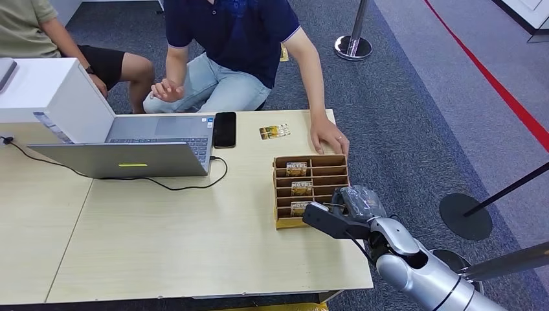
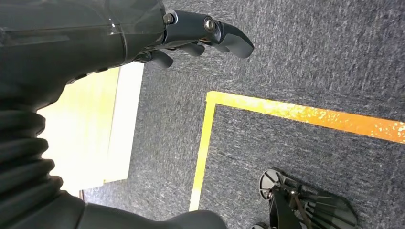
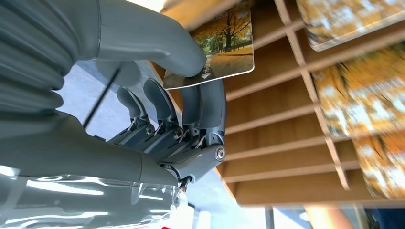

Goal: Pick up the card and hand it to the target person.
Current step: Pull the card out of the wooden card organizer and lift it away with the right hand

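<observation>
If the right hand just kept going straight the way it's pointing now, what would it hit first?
Most likely the cardboard organizer. The right hand, pinching a card, sits at its near end with the fingers aimed into the slots, so the dividers or another card come first. Depth is hard to judge.

Light wooden table (image 1: 162, 246) on grey carpet (image 1: 414, 97) with red line (image 1: 492, 78).

Two people sit at the far side of the table (image 1: 162, 246): one in a navy shirt (image 1: 236, 32), one in an olive shirt (image 1: 22, 26). The cardboard slotted rack (image 1: 311, 189) holds three cards: (image 1: 296, 168), (image 1: 302, 188), and (image 1: 299, 208), the last pinched between the right hand's (image 1: 336, 217) thumb and fingers (image 3: 203, 102). One loose card (image 1: 274, 131), one phone (image 1: 224, 129), one laptop (image 1: 139, 148), one white box (image 1: 48, 91). Two stanchion bases (image 1: 353, 46), (image 1: 465, 216) stand on the carpet.
</observation>
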`<state>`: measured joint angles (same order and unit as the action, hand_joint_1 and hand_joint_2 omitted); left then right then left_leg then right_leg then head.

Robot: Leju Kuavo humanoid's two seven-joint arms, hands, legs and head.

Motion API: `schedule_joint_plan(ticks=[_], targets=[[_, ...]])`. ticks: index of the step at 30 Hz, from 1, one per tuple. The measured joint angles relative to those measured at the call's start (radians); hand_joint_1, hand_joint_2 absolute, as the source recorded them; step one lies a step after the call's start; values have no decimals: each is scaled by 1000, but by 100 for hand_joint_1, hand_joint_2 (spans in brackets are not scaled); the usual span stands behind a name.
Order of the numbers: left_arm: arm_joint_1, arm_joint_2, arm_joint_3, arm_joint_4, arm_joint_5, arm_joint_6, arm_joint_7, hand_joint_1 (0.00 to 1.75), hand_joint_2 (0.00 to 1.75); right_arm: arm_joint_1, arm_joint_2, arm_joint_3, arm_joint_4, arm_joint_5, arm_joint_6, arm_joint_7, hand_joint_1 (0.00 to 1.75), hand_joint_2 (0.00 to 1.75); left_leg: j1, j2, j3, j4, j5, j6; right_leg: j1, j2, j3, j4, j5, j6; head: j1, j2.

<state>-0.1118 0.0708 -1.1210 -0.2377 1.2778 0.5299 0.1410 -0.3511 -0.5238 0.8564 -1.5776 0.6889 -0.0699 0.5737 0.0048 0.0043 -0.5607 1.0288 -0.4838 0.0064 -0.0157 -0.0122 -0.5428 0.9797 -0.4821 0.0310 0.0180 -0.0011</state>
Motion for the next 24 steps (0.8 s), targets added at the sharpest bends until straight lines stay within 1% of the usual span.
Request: schedule_joint_plan(ticks=[5,11,16,19,24], targets=[[0,0,2,0,6,0,0,0,175,0,2,-1,-21,51,-82,-48,141,175,0,0,0,0,0,0,0,0,0,0,0,0,0,0],[0,0,3,0,7,0,-4,0,175,0,6,-15,-85,112,-172,-76,141,175,0,0,0,0,0,0,0,0,0,0,0,0,0,0],[0,0,5,6,5,0,-4,0,175,-3,15,-47,-144,136,-234,-95,141,175,0,0,0,0,0,0,0,0,0,0,0,0,0,0],[0,0,4,6,-6,-1,1,0,175,-9,22,-57,-152,139,-252,-110,141,175,0,0,0,0,0,0,0,0,0,0,0,0,0,0],[-1,0,3,6,-29,-8,11,0,175,-52,54,-54,-119,157,-241,-136,141,175,0,0,0,0,0,0,0,0,0,0,0,0,0,0]])
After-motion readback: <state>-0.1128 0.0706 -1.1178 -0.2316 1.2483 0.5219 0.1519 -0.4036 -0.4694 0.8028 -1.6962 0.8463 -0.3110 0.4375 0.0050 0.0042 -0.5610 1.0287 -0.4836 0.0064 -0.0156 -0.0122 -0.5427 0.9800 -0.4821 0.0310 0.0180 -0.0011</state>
